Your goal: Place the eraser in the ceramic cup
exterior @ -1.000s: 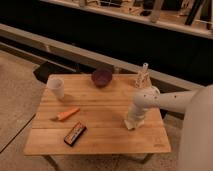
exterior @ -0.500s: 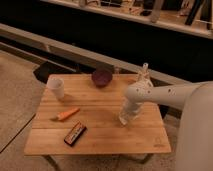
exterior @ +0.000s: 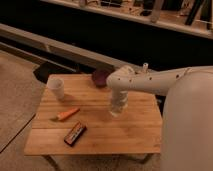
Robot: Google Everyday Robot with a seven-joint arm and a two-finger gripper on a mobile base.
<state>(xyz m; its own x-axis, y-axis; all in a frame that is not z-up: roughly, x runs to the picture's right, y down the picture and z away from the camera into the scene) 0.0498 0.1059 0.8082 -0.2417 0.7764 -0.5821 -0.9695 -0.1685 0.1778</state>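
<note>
The white ceramic cup (exterior: pixel 56 87) stands upright at the far left corner of the wooden table (exterior: pixel 95 142). My gripper (exterior: pixel 116 110) hangs from the white arm (exterior: pixel 150 81) just above the table's middle right, well to the right of the cup. The eraser lies at the front left of the table.
A dark purple bowl (exterior: pixel 101 77) sits at the table's back edge, just behind the arm. An orange carrot (exterior: pixel 67 114) and the dark flat eraser with orange trim (exterior: pixel 75 133) lie at the front left. A slim upright object (exterior: pixel 145 67) stands at the back right.
The arm has swung left, carrying the gripper from the table's right side toward its middle. The cup, bowl, carrot and eraser have not moved.
</note>
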